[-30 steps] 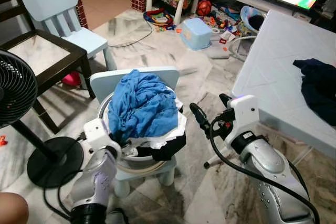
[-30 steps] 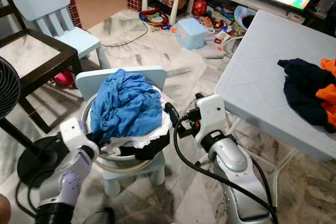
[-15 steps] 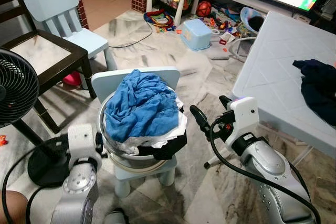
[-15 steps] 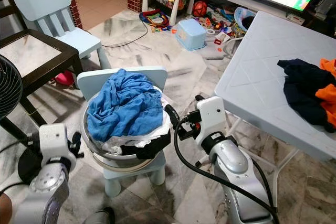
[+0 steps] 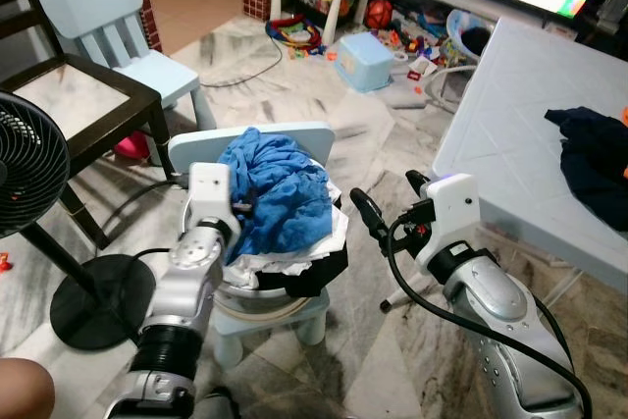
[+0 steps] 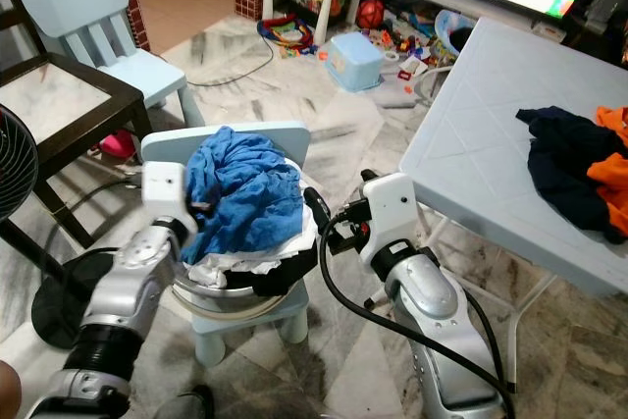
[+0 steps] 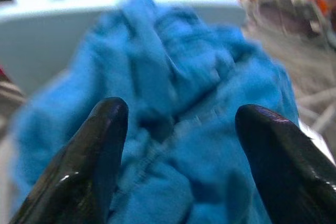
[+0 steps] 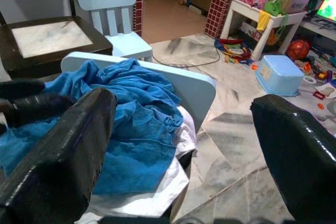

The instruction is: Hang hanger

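A crumpled blue cloth (image 5: 285, 193) is heaped over white and black clothes in a metal basin (image 5: 247, 293). The basin sits on a small pale-blue chair (image 5: 294, 134). My left gripper (image 5: 242, 209) is at the cloth's left side, and its open black fingers (image 7: 94, 150) hover just over the blue fabric with nothing between them. My right gripper (image 5: 388, 201) is held to the right of the basin, pointing at it, open and holding nothing. From the right wrist camera the blue cloth (image 8: 121, 124) lies ahead between the wide-spread fingers (image 8: 58, 156). I see no hanger.
A black standing fan (image 5: 29, 174) and a dark wooden chair (image 5: 78, 95) are on the left. A white folding table (image 5: 510, 144) with dark clothes (image 5: 599, 154) is on the right. Toys and a blue box (image 5: 363, 49) litter the far floor. A person's knee (image 5: 25, 390) is at the bottom left.
My left arm has swung up from low beside the basin, and its gripper is now at the blue cloth. The right arm has barely moved.
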Controlling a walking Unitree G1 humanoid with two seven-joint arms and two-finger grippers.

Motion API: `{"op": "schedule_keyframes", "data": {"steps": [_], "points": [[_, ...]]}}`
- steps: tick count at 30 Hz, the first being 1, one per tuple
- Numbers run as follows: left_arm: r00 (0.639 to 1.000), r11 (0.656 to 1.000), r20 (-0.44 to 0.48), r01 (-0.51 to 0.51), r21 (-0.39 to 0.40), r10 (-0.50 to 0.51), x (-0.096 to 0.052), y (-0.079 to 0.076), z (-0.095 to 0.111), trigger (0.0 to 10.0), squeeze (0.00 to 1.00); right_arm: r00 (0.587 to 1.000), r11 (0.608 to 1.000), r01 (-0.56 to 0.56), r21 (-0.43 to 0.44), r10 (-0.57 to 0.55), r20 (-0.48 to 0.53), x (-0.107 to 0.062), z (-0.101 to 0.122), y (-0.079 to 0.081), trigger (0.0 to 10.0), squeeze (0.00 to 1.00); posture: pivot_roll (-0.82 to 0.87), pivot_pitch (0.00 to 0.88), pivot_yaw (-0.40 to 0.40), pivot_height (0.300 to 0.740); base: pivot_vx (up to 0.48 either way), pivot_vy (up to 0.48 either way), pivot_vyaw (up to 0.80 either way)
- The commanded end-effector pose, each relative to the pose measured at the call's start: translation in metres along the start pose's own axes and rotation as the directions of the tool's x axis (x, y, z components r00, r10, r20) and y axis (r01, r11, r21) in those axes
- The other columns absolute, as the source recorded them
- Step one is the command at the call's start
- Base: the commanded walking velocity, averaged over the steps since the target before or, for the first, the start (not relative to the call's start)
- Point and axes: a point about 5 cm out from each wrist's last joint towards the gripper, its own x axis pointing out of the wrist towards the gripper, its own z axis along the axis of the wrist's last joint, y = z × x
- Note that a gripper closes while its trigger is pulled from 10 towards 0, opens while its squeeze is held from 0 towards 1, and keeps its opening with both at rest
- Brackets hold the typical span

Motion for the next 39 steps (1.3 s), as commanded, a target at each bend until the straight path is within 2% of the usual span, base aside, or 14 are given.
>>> {"op": "schedule_keyframes", "data": {"steps": [1, 2, 3, 4, 8, 14, 24, 28, 31, 34, 37, 39], "points": [[0.995, 0.997, -0.068, 0.07, 0.04, -0.067, 0.007, -0.006, -0.011, 10.0, 0.0, 0.999, 0.999, 0.037, -0.012, -0.037, 0.0, -0.005, 0.001, -0.008, 10.0, 0.0, -0.07, 0.142, -0.115, 0.74, 0.0, 0.0, 0.0], [0.992, 0.995, -0.092, 0.088, 0.049, -0.084, 0.009, -0.007, -0.015, 10.0, 0.0, 0.999, 0.999, 0.041, -0.013, -0.041, 0.0, -0.005, 0.002, -0.009, 10.0, 0.0, -0.07, 0.142, -0.115, 0.74, 0.0, 0.0, 0.0], [0.989, 0.996, -0.125, 0.079, 0.037, -0.074, 0.011, -0.005, -0.022, 3.5, 0.0, 0.999, 0.999, 0.044, -0.014, -0.044, 0.002, -0.006, 0.002, -0.008, 10.0, 0.0, -0.07, 0.142, -0.115, 0.74, 0.0, 0.0, 0.0], [0.986, 0.995, -0.145, 0.089, 0.032, -0.084, 0.012, -0.006, -0.026, 0.0, 0.0, 0.999, 0.999, 0.045, -0.014, -0.045, 0.002, -0.006, 0.002, -0.008, 10.0, 0.0, -0.08, 0.143, -0.11, 0.74, 0.0, 0.0, 0.0], [0.971, 0.993, -0.216, 0.112, 0.043, -0.1, 0.012, -0.005, -0.042, 0.0, 0.0, 0.999, 0.999, 0.046, -0.014, -0.047, -0.003, -0.009, 0.001, -0.006, 10.0, 0.0, -0.08, 0.142, -0.112, 0.74, 0.0, 0.0, 0.0], [0.954, 0.986, -0.256, 0.164, 0.023, -0.153, 0.004, -0.007, -0.063, 0.0, 0.0, 0.999, 0.999, 0.031, -0.018, -0.032, -0.008, -0.007, 0.001, -0.007, 10.0, 0.0, -0.07, 0.138, -0.129, 0.74, 0.0, 0.0, 0.0], [0.951, 0.977, -0.24, 0.21, 0.044, -0.194, -0.013, -0.011, -0.076, 0.0, 0.0, 1.0, 1.0, 0.023, -0.019, -0.023, -0.007, -0.005, 0.001, -0.006, 10.0, 0.0, -0.05, 0.14, -0.133, 0.74, 0.0, 0.0, 0.0], [0.958, 0.975, -0.209, 0.212, 0.064, -0.195, -0.021, -0.008, -0.074, 0.0, 0.0, 1.0, 1.0, 0.021, -0.017, -0.022, -0.009, -0.006, 0.0, -0.006, 10.0, 0.0, -0.05, 0.144, -0.131, 0.74, 0.0, 0.0, 0.0], [0.98, 0.978, -0.089, 0.185, 0.094, -0.176, -0.029, -0.003, -0.056, 0.0, 0.0, 1.0, 1.0, 0.026, -0.015, -0.026, -0.012, -0.006, 0.0, -0.007, 10.0, 0.0, -0.04, 0.147, -0.134, 0.74, 0.0, 0.0, 0.0], [0.986, 0.982, -0.064, 0.162, 0.093, -0.156, -0.028, 0.0, -0.052, 0.0, 0.0, 1.0, 1.0, 0.026, -0.014, -0.026, -0.013, -0.006, -0.001, -0.007, 10.0, 0.0, -0.03, 0.149, -0.136, 0.74, 0.0, 0.0, 0.0], [0.994, 0.988, -0.02, 0.107, 0.115, -0.106, -0.025, 0.013, -0.043, 0.0, 0.0, 1.0, 1.0, 0.021, -0.011, -0.021, -0.012, -0.004, -0.001, -0.005, 10.0, 0.0, -0.03, 0.147, -0.14, 0.74, 0.0, 0.0, 0.0], [0.994, 0.988, -0.02, 0.107, 0.115, -0.106, -0.025, 0.013, -0.043, 0.0, 0.0, 1.0, 1.0, 0.021, -0.011, -0.021, -0.012, -0.004, -0.001, -0.005, 10.0, 0.0, -0.03, 0.147, -0.14, 0.74, 0.0, 0.0, 0.0]]}}
